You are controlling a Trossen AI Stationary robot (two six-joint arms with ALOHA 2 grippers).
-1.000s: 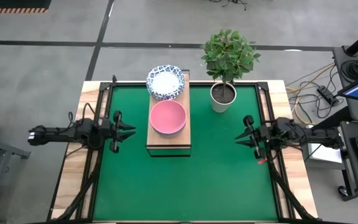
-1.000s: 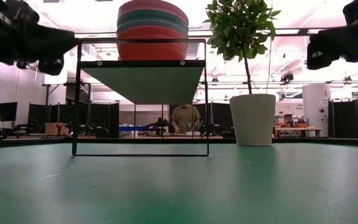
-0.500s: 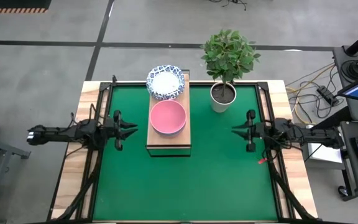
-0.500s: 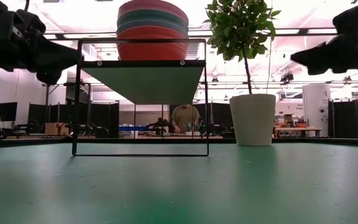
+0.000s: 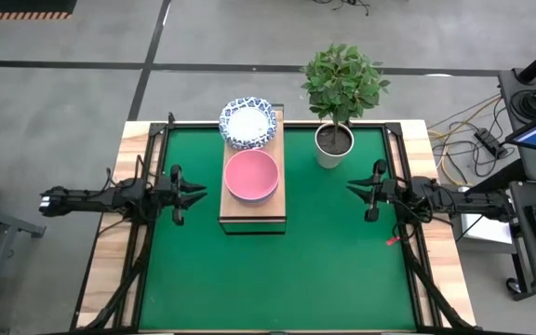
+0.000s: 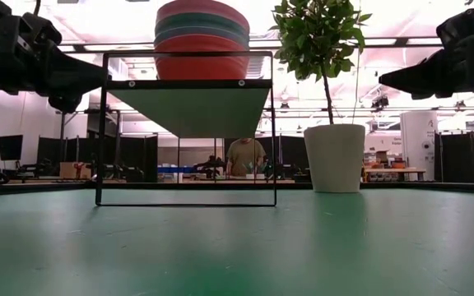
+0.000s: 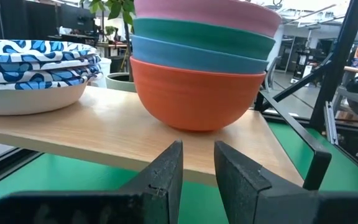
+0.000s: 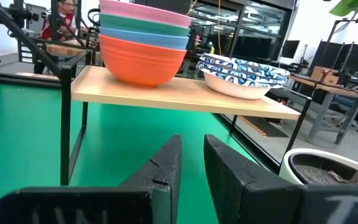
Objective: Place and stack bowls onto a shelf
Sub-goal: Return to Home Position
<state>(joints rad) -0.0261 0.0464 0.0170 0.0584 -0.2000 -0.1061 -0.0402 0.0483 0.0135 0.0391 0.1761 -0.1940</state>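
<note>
**Shelf** (image 5: 252, 214): light plank on a dark frame, standing on the green mat (image 5: 277, 270) between the two arms.

**Colour stack** (image 5: 251, 175): four nested bowls on the shelf's near half. The left wrist view showed red at the bottom, then blue, green and pink on top.

**White stack** (image 5: 247, 122): blue-patterned bowls nested on the shelf's far half, just beside the colour stack. Several rims showed, but the exact count could not be told.

**Plant pot** (image 5: 333, 141): on the mat's far edge, near the shelf and apart from it.

**Left gripper** (image 5: 199, 192): above the mat, just beside the shelf's left side and pointing at it. Its fingers were drawn to a narrow gap and held nothing.

**Right gripper** (image 5: 352, 190): above the mat, well apart from the shelf's right side. Its fingers were also at a narrow gap and empty.

**Progress**: no bowl was seen off the shelf, so placing and stacking looked complete. What appeared to be left was for both arms to settle at rest.
</note>
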